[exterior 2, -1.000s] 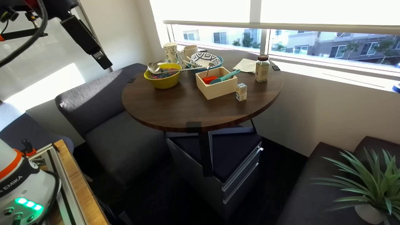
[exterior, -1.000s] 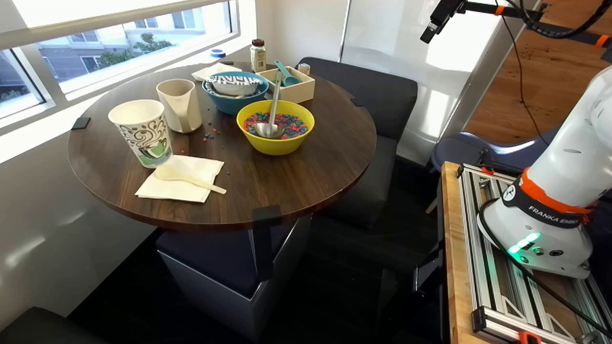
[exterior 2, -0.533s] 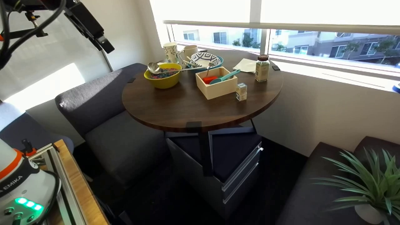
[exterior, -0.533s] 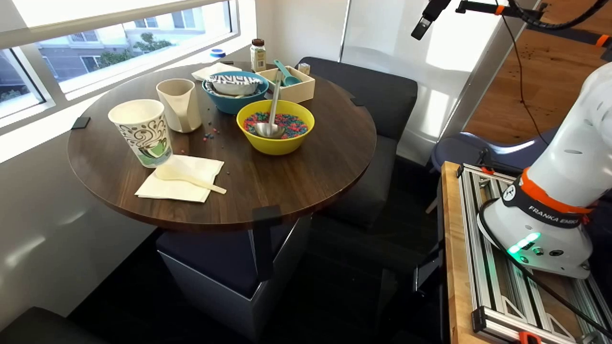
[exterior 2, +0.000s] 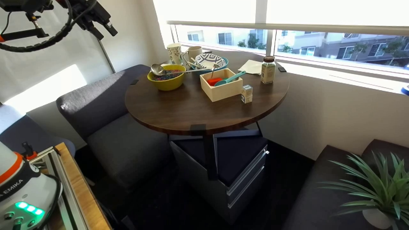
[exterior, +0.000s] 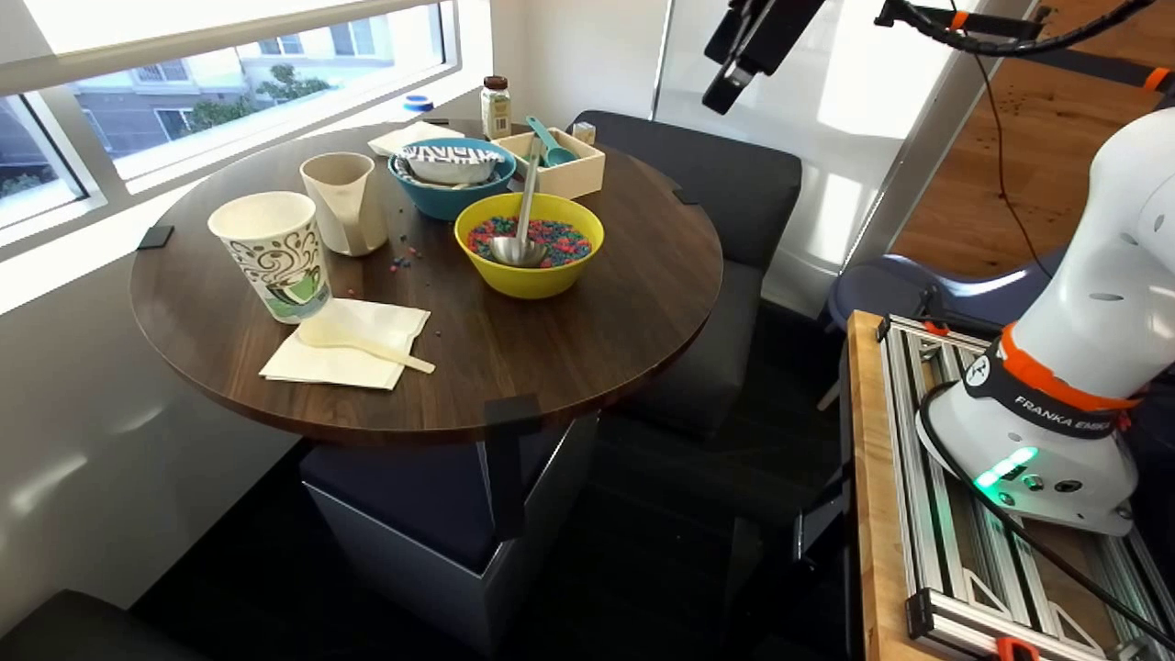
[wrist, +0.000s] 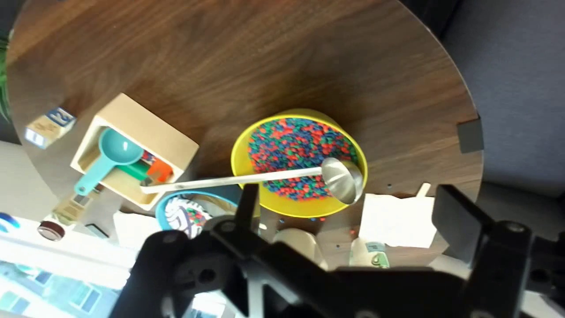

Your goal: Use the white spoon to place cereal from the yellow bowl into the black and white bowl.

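The yellow bowl holds the red, blue and green cereal. The black and white bowl sits tilted inside a blue bowl; some coloured bits show in it in the wrist view. The white spoon lies on a white napkin; in the wrist view only its handle end stands out, the rest lost in glare. My gripper is open and empty, high above the table, in an exterior view clear of all objects.
A metal ladle lies across the yellow bowl. A paper cup and beige mug stand near the spoon. A wooden box with a teal scoop, a small carton and a jar stand at another side.
My gripper has moved toward the table in an exterior view and risen in the picture of an exterior view. It has turned, so both fingers now show apart. The table items have not moved.
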You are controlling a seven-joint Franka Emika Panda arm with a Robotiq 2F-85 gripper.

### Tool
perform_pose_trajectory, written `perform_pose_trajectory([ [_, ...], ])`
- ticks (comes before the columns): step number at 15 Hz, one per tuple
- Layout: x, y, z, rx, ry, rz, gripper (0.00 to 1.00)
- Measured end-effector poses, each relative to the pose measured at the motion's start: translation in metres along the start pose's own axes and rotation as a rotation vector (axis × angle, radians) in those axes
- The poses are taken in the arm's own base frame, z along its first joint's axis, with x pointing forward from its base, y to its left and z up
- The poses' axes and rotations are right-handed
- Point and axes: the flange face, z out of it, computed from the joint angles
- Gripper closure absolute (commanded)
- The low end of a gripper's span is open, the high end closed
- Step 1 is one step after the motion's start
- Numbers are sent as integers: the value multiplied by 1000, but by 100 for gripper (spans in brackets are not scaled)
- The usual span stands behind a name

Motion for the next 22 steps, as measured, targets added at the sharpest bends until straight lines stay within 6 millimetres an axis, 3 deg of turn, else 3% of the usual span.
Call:
perform_pose_trajectory([
  [7,50,-87,67,79,-109,23,0],
  [13,93,-146,123,94,-190,109,0],
  [16,106,-159,140,121,-203,104,0],
  [22,109,-159,139,124,-198,106,0],
])
